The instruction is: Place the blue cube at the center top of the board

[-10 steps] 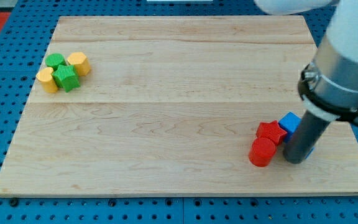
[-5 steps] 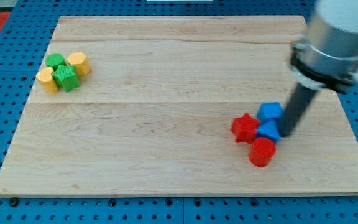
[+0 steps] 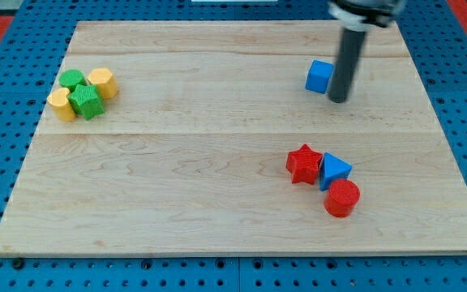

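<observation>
- Biggest risk imo: my tip point(image 3: 339, 99) sits just right of the blue cube point(image 3: 319, 76), low on its side, so an off-centre shove could spin it or let it slip past the rod.
- Push too hard upward and it could run off the counter point(image 3: 217, 162) at the top edge.
- Cube's upper right, still right of centre top.
- Rod's near upright, coming from the view's top. No gripper here, nothing to open or close.

The wooden board point(image 3: 217, 162) carries a blue cube point(image 3: 319, 76), a red star point(image 3: 304, 164), a blue triangular block point(image 3: 334, 171), a red cylinder point(image 3: 342, 198), and a far-left cluster of yellow and green blocks point(image 3: 83, 93).
</observation>
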Tool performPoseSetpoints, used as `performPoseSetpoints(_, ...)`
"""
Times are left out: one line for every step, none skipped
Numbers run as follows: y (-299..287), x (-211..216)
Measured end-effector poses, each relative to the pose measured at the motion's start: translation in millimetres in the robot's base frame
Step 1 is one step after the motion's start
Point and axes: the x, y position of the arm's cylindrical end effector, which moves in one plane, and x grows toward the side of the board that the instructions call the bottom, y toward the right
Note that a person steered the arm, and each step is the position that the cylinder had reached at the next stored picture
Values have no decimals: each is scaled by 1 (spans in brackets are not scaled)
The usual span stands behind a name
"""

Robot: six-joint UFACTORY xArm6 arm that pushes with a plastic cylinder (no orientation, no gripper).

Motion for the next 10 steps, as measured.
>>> performPoseSetpoints(-1, -45)
performPoseSetpoints(-67, -49)
performPoseSetpoints(-84, -33)
performPoseSetpoints(-107, -49)
performPoseSetpoints(-107, -91)
performPoseSetpoints(-100, -91)
performPoseSetpoints(-73, -59)
performPoseSetpoints(-81, -58)
performPoseSetpoints(-104, -58)
performPoseSetpoints(-119, -65)
